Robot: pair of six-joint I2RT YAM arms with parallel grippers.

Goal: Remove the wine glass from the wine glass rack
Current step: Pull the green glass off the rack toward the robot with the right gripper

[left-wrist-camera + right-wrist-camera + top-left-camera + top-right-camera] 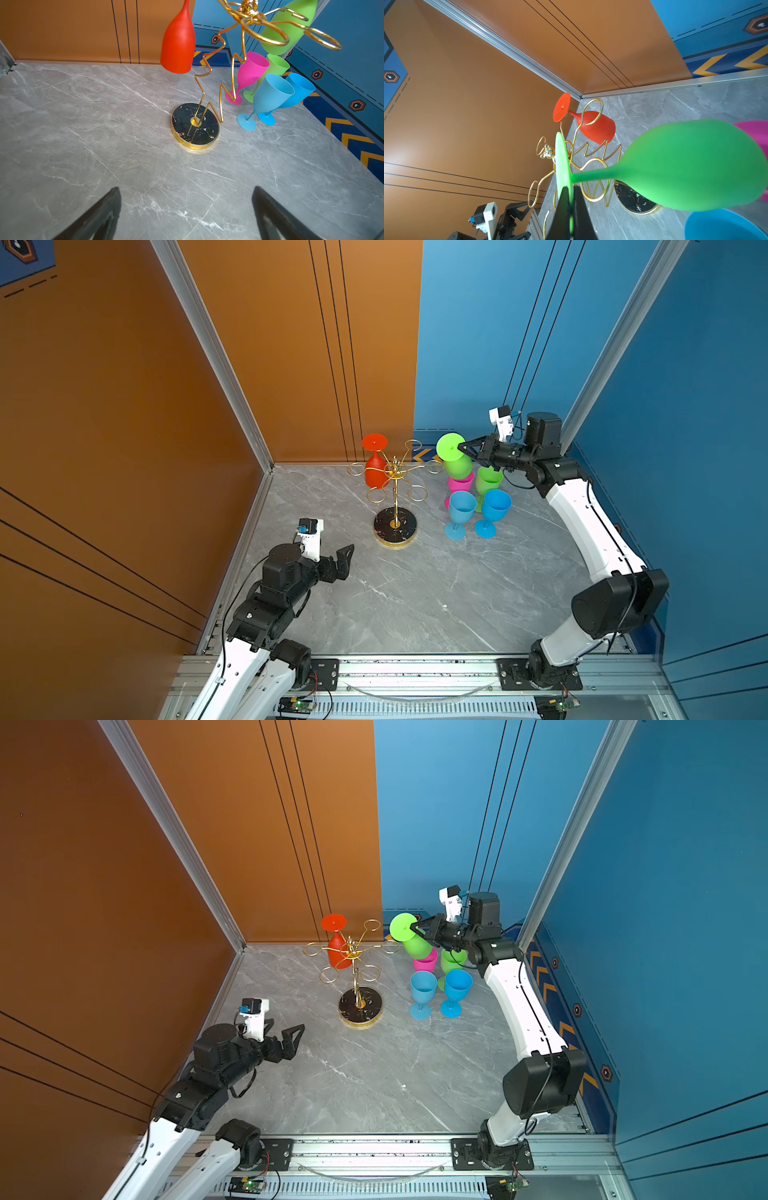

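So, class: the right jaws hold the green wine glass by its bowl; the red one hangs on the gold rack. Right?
Not the bowl: the right wrist view shows the jaws pinching the matte green wine glass by its round foot. Rest stands.

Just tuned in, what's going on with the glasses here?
The right tool is shut on the foot of the green wine glass, holding it upside down and tilted beside the wine glass rack, apparently clear of its arms, above the upright glasses on the table. The red wine glass hangs on the rack. The left tool is open, well above the table, to the front left of the rack.
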